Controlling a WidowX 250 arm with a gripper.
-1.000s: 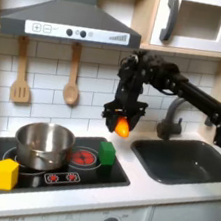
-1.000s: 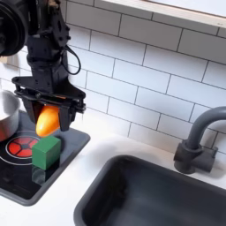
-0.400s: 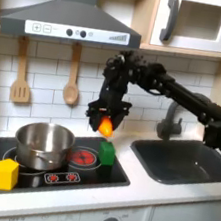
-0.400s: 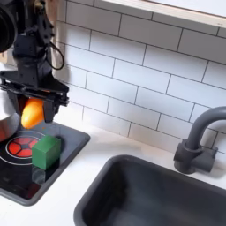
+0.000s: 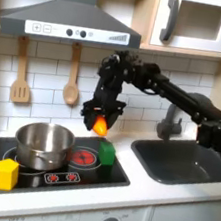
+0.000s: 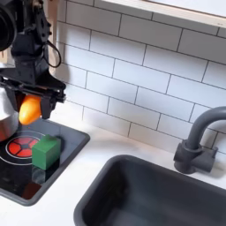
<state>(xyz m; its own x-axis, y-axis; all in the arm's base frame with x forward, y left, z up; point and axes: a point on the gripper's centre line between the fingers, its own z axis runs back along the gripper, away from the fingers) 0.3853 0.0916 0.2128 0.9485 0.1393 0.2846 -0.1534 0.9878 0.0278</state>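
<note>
tool (image 5: 101, 118) points down, gripping orange object (image 6: 30, 110).

Small orange rounded plastic piece (image 5: 101, 125) (image 6: 30, 109), glossy, hanging in the air, pinched at its top; above the stove's right burner, right of the pot.

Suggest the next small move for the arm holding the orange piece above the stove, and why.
Probably a short carry toward the first exterior view's left: the gripper holds the orange piece in the air over the green block, just short of the pot.
</note>
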